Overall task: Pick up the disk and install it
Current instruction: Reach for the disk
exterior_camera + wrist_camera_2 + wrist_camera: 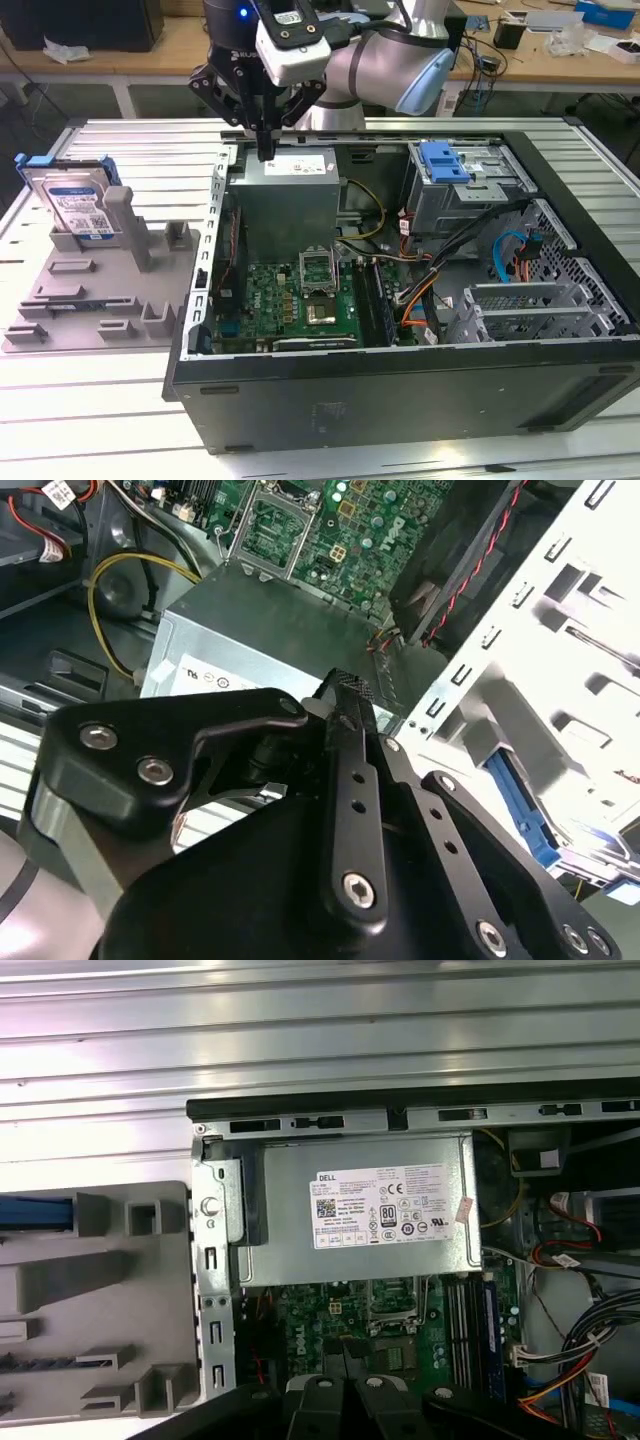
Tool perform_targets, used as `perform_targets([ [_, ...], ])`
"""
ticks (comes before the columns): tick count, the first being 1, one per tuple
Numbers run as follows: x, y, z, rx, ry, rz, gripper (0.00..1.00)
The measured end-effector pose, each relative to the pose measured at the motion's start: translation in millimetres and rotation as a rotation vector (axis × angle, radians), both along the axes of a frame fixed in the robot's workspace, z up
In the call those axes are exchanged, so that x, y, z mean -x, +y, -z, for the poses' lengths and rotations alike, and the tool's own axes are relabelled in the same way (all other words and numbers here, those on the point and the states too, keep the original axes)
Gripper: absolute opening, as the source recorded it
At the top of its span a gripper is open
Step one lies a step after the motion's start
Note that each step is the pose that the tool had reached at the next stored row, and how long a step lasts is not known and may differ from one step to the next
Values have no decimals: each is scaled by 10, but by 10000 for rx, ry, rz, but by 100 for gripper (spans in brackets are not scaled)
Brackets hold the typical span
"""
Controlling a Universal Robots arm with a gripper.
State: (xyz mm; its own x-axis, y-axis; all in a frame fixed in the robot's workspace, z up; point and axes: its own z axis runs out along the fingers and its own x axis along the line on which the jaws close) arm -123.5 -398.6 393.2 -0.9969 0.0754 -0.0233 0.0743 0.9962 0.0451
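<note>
- biggest worry imo: the end effector [265, 148] hangs right over the power supply [290, 190], at the upper-left corner of the open computer case [400, 400] in the exterior view. a straight drop from there would jab the tips into that metal box or the case's side wall [212, 230].
- its fingers [345, 692] look pressed together with nothing between them, and both wrist views agree. going for the disk like that would probably just poke the label or knock it over.
- the disk [78, 205] is propped up with its label facing the camera. it sits at the far end of the grey fixture plate [90, 300] on the surface [150, 140], upper left of the exterior frame, with a grey post [120, 215] just beside it. a sloppy sideways approach could clip that post or shove the disk out of its seat.
- relative to the end effector, the disk is well off toward the exterior view's left and a bit lower in the frame. it's outside the case with the side wall between the two. not touching, not close.
- the blue bracket [443, 160] on the drive cage sits upper right of the frame, on the opposite side of the end effector. it's the same blue as the disk's carrier, so easy to mix up.
- the cables [440, 270] crowd the space under that cage. my guess is a carried drive could snag there.
</note>
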Motion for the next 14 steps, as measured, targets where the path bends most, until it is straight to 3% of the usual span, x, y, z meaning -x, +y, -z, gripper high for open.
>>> perform_targets([
  [6,256,63,3,1,1,-1,11],
  [8,386,90,6,1,0,1,11],
  [10,597,130,11,0,0,2,11],
  [14,776,165,15,0,1,5,11],
])
